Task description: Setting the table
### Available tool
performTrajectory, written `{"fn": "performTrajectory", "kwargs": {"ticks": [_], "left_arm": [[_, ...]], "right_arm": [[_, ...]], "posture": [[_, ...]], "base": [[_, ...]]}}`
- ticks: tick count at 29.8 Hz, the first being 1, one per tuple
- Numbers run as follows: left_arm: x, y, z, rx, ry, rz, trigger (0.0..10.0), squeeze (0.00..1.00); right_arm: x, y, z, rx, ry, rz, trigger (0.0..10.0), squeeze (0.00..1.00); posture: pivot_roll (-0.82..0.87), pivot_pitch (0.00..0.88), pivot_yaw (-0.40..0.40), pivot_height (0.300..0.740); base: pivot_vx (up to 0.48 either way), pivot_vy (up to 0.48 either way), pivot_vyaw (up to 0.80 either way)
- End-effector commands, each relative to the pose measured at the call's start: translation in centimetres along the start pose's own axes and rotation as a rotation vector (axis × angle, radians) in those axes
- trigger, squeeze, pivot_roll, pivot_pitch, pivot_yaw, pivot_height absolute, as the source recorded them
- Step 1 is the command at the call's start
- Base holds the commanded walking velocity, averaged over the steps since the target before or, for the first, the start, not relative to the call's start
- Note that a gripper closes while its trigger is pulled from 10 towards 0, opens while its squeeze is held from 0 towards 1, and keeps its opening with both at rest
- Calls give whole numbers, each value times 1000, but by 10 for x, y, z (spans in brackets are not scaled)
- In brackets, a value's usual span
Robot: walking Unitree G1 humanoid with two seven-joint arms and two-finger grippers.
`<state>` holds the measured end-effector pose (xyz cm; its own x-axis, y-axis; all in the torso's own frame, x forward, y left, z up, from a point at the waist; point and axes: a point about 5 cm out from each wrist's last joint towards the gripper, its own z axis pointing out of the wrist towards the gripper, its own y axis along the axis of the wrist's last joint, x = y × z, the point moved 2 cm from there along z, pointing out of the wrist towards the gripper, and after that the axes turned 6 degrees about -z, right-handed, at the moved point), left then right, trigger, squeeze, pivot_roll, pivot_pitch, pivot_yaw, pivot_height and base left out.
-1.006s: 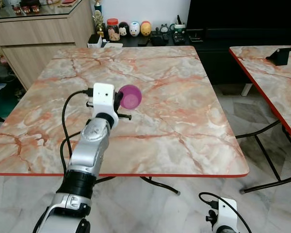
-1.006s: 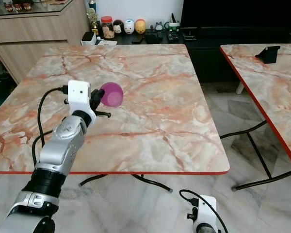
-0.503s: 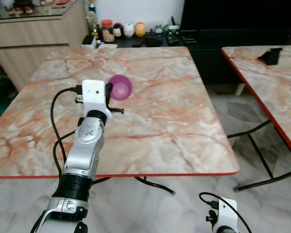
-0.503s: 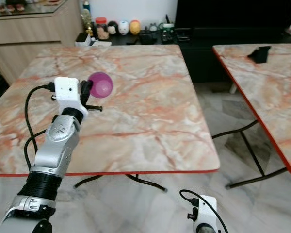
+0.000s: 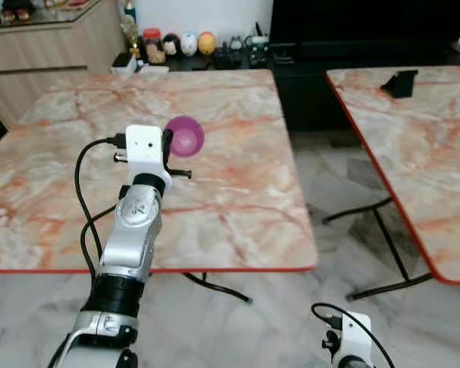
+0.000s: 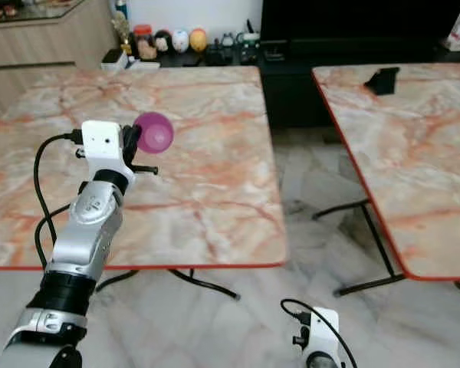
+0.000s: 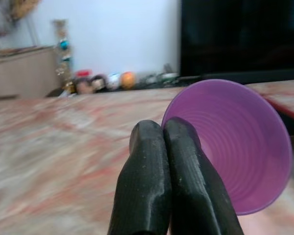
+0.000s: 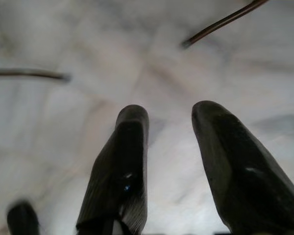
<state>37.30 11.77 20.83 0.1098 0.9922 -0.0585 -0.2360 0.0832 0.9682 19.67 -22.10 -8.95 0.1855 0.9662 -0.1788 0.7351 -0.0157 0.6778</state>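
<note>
My left gripper is pinched on the rim of a purple cup, one finger inside the wall, the other outside, the two fingers pressed together over the plastic. The cup lies on its side in the grasp: its long axis runs roughly level, the open mouth turned back toward my wrist camera, the base pointing away from me toward the far edge of the marble table. Ribbed inner wall visible in the left wrist view. The cup hangs above the tabletop, just ahead of my fingertips; it does not touch the marble.

My left arm is stretched forward and up over the near edge of the table, forearm nearly straight, black cable looping beside it.

My right gripper hangs low by my side, fingers apart, holding nothing, pale tiled floor beyond them.

Off to my right stands a second marble table. Beyond the cup, past the far table edge, a row of small figurines.
</note>
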Motion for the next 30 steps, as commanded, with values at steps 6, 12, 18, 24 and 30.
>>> {"fn": "performTrajectory", "kwargs": {"ticks": [6,12,18,24,30], "left_arm": [[8,12,3,-44,20,8,10000,0],[7,13,3,-44,20,6,10000,0],[7,13,4,-47,17,3,10000,0],[7,13,4,-45,15,3,10000,0],[6,13,4,-44,13,1,10000,0]], "right_arm": [[5,1,0,-6,9,12,10000,0],[6,1,0,-6,10,10,10000,0],[6,2,0,-8,10,10,10000,0],[7,2,0,-11,11,9,10000,0],[8,3,0,-14,14,10,10000,0]], "posture": [[23,0,15,740],[23,0,15,740],[22,0,15,740],[23,0,14,740],[23,0,14,740]], "base": [[0,-472,0],[0,-472,0],[0,-472,0],[0,-472,0],[0,-471,0]]}}
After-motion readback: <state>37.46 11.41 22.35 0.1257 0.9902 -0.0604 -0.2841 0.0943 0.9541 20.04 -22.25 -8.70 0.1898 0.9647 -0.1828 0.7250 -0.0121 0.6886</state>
